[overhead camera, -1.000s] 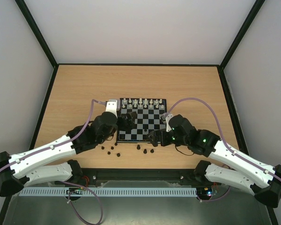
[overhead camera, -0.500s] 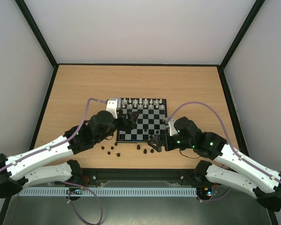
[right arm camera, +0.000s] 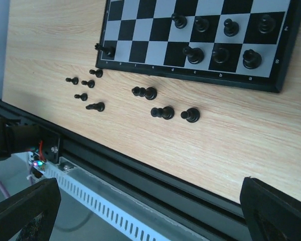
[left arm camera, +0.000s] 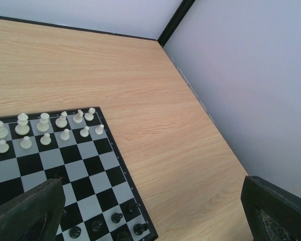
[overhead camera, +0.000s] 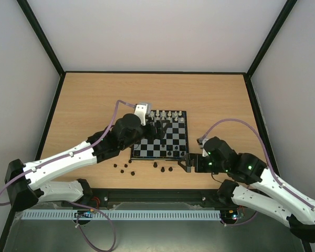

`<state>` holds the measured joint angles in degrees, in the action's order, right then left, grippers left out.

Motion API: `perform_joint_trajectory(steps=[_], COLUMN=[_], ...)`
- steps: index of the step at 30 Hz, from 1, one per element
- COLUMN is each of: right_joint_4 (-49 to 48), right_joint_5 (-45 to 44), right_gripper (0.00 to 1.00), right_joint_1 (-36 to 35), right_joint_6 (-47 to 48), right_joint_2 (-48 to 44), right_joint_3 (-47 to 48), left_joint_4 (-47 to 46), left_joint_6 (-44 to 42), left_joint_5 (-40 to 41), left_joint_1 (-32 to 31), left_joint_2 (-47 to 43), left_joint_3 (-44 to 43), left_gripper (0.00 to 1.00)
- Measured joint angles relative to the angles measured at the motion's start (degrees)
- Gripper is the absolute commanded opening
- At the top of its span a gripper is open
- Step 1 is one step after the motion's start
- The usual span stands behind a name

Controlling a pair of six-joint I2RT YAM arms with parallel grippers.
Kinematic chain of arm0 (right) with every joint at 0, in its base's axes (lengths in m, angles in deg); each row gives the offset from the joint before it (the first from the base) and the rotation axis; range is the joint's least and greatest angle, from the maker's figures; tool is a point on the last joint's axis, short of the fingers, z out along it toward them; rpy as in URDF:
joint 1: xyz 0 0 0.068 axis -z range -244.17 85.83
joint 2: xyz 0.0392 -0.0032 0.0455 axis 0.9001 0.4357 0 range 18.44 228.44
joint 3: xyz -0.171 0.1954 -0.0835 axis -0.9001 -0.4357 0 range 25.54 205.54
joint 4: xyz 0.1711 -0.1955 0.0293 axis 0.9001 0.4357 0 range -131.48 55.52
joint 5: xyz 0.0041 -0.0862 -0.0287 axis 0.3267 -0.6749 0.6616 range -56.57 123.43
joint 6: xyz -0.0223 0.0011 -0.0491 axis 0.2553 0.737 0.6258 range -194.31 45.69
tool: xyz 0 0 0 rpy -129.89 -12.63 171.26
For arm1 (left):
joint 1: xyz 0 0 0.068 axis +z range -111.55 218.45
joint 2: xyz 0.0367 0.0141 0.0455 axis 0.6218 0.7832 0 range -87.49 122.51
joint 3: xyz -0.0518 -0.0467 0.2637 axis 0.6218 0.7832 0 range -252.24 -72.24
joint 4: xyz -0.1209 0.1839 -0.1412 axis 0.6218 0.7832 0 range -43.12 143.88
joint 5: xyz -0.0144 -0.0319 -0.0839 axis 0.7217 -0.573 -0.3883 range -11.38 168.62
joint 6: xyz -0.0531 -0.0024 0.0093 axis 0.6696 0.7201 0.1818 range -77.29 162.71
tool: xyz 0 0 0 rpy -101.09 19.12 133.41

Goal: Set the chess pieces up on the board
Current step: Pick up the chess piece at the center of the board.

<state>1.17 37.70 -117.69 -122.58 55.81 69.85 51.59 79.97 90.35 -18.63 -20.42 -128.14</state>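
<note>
The chess pieces [right arm camera: 163, 113] are split: several stand on the board [right arm camera: 155, 30] at its near right squares, and the rest lie scattered on the table [right arm camera: 241, 135] just in front. The left gripper [overhead camera: 157, 129] hangs over the board's far left, jaws wide, holding nothing. The right gripper [overhead camera: 187, 164] hovers off the near right corner, equally wide and empty. White pieces [overhead camera: 167, 114] line the far rows.

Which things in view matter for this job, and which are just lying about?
Job: board; loose black pieces on the table; black pieces already on the board; white pieces in two rows at the board's far side.

Lying about: purple cables; slotted rail at the front.
</note>
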Motion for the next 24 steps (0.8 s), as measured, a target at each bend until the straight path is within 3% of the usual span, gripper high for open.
perform_joint_trajectory(steps=[10, 17, 24], right_joint_4=[-2.4, -8.74, -12.83], right_joint_5=[3.34, 4.28, 4.33], right_gripper=[0.99, 0.99, 0.99], right_joint_1=[0.0, 0.04, 0.04], right_joint_6=[-5.33, -3.1, 3.32], right_joint_2=[-14.99, -4.33, 9.79], right_joint_3=[-1.75, -2.03, 5.6], left_joint_4=[2.21, 6.71, 11.23], left_joint_6=[-0.66, -1.14, -2.27], left_joint_5=[-2.49, -1.2, -1.88], left_joint_1=[0.0, 1.31, 3.87], left_joint_2=[-6.64, -19.1, -20.09], left_joint_3=[2.71, 5.03, 5.2], left_gripper=[0.99, 0.99, 0.99])
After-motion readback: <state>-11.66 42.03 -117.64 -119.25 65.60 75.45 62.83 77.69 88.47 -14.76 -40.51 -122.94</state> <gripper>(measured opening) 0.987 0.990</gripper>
